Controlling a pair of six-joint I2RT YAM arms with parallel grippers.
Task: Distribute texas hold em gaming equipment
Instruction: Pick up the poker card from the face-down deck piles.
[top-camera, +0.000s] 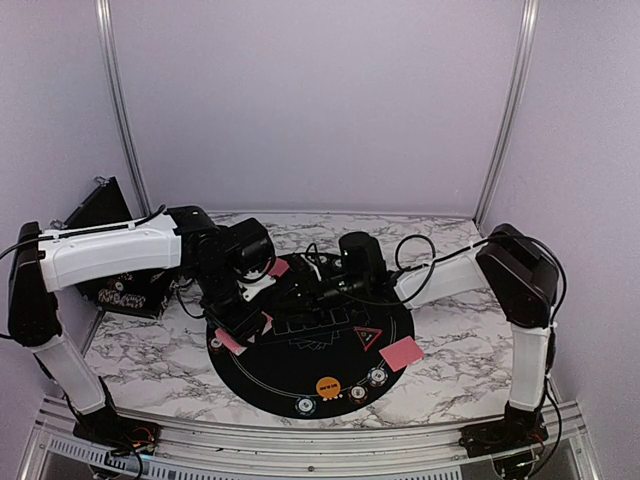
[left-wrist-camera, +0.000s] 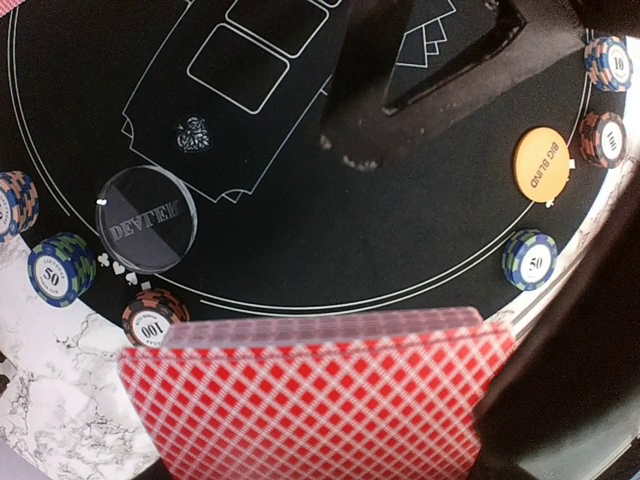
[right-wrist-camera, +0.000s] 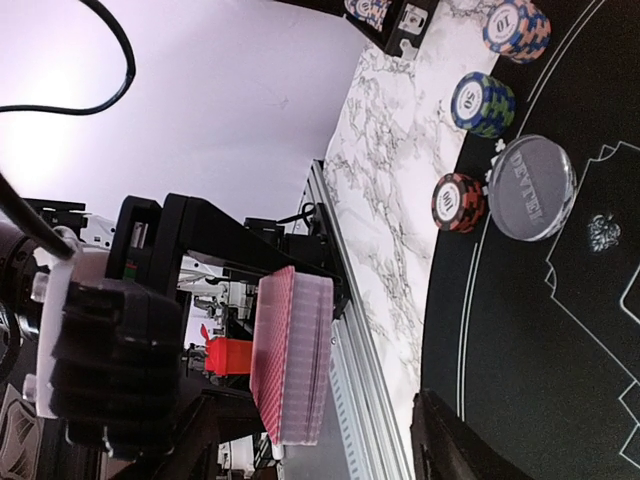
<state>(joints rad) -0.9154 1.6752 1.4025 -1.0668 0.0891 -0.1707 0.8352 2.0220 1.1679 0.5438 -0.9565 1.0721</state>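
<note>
left gripper (top-camera: 248, 325) holds the card deck (left-wrist-camera: 320, 400), seemingly over the mat (left-wrist-camera: 300, 230) edge.

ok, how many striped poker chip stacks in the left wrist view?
6, by image side: left orange-blue stack (cropped), left 50 stack, left 100 stack, right 10 stack, right 100 stack, right 50 stack. The card deck may hide more.

A stack of red-latticed playing cards (left-wrist-camera: 320, 400) fills the lower edge, above a black mat (left-wrist-camera: 300, 230) printed with white outlines. On the mat lie a clear dealer disc (left-wrist-camera: 145, 220) and an orange big-blind disc (left-wrist-camera: 543, 165). Striped chips (left-wrist-camera: 530, 258) sit along the mat's rim on both sides, and those at the left overlap the marble bench (left-wrist-camera: 50, 410).
</note>
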